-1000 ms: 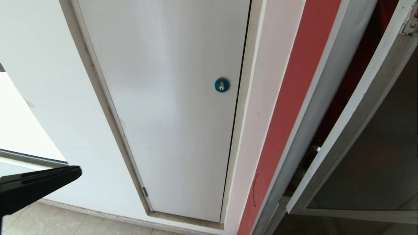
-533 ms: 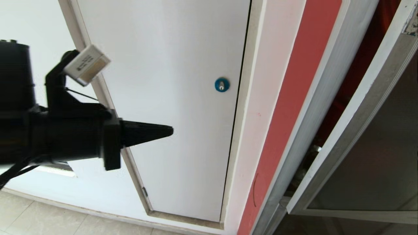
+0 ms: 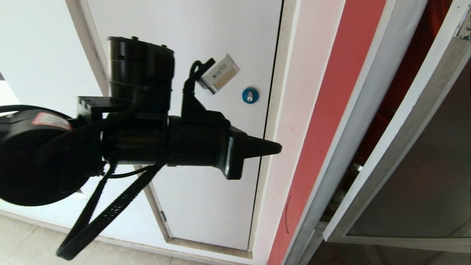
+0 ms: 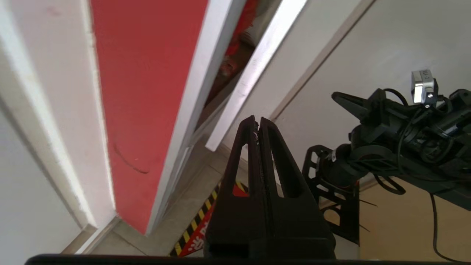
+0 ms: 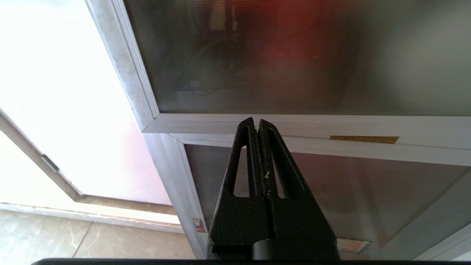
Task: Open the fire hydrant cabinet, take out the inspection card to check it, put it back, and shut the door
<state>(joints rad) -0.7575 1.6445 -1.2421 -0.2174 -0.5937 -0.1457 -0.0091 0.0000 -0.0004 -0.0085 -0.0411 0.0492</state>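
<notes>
Head view: white panel [image 3: 191, 191], red wall strip [image 3: 323, 121], tiled floor [image 3: 22, 243].

left gripper [image 3: 274, 148] pinched shut, poking sideways across your white panel [image 3: 191, 36] | tip sits below the blue lock [image 3: 250, 95] | door [image 3: 404, 125] over on the right hangs ajar | cabinet [image 3: 371, 92] frame and red inside peeking through the gap

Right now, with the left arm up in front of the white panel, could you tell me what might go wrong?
1. The left gripper is shut and points toward the door, which stands only slightly ajar; its tip could knock the frame rather than hook it.
2. The arm's bulk hides much of the white panel from the head camera, so aiming may suffer.
</notes>
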